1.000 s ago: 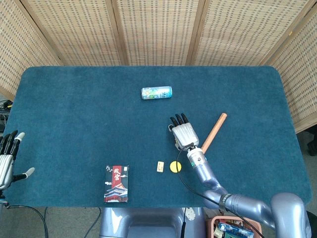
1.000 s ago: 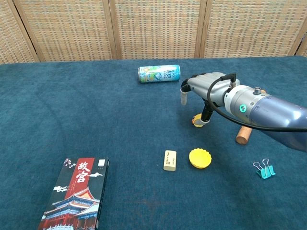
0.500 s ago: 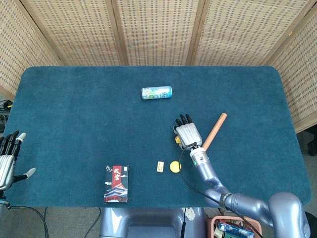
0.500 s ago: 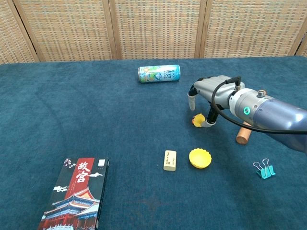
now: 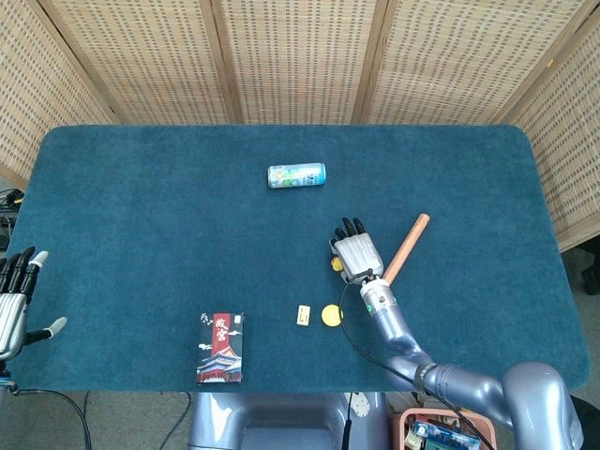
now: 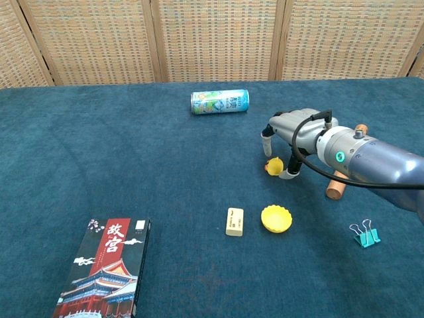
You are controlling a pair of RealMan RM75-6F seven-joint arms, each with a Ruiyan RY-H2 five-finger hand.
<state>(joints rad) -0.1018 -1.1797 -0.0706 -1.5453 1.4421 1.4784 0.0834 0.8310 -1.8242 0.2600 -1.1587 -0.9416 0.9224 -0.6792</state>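
Chest view: right hand (image 6: 296,136) low over the blue bench (image 6: 99,152), palm down, fingers (image 6: 267,140) curled downward around a small yellow toy (image 6: 273,165) sitting on the cloth just under them; whether thumb and fingertip actually touch the toy, cannot tell, so no clear grip shown. Black cable looped over the back of the hand. Just right of the hand, a wooden stick (image 6: 336,183) lying on the bench, mostly hidden behind the forearm. Nearer the camera, a yellow fluted cup (image 6: 276,218), with a pale eraser (image 6: 234,220) just beside it on the left, and a teal binder clip (image 6: 365,234) further right. Beyond the hand, a drink can (image 6: 219,101) on its side, well apart. At the near left corner, a dark box with red label and Chinese characters (image 6: 106,269), lying flat. Head view: same right hand (image 5: 356,251) seen from above, flat and pointing away, yellow toy (image 5: 337,264) peeking out at its left edge, stick (image 5: 405,248) slanting alongside on the right. Left hand (image 5: 14,300) at the far left edge of the bench, off the cloth, fingers spread and holding nothing. Woven screens (image 5: 300,56) behind the bench.
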